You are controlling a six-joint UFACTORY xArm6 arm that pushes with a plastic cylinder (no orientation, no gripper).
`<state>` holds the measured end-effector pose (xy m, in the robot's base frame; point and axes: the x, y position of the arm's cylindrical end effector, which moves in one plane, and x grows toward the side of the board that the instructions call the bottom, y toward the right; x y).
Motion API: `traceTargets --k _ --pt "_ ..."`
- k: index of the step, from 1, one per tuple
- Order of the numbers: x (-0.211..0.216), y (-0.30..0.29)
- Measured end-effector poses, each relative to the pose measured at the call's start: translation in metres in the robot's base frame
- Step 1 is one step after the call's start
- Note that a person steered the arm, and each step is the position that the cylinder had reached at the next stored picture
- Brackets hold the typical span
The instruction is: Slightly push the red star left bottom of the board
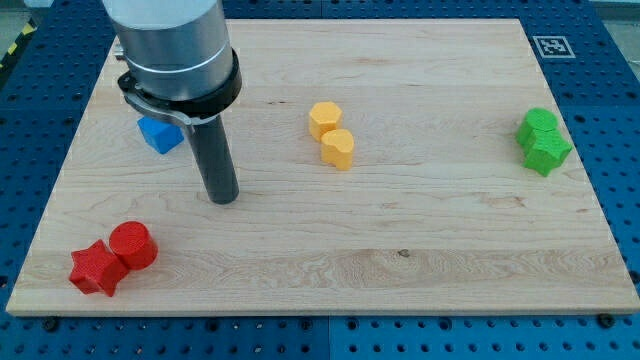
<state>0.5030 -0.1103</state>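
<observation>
The red star (96, 268) lies near the bottom left corner of the wooden table (420, 230), touching a red cylinder (133, 245) that sits just up and to the view's right of it. My tip (223, 198) rests on the table above and to the view's right of that red pair, apart from both, with bare wood between. There is no end effector that opens or closes here, only the plain dark rod, so nothing is grasped. The rod's upper part widens into a grey housing (170, 40) that runs off the view's top, and its collar hides part of a blue block (160, 134) at the upper left; the blue block's shape is hard to make out. Near the middle top, two yellow blocks touch: a yellow block (324, 119) above and a rounder one (338, 149) below, their exact shapes unclear. At the view's right, a green block (539, 124) sits against a green star (547, 153).
</observation>
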Motion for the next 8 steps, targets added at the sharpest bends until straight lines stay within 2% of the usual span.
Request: traceTargets --k 2,6,8 --pt "0.014 0.000" --pt "0.099 -0.008" --pt "0.109 -0.030"
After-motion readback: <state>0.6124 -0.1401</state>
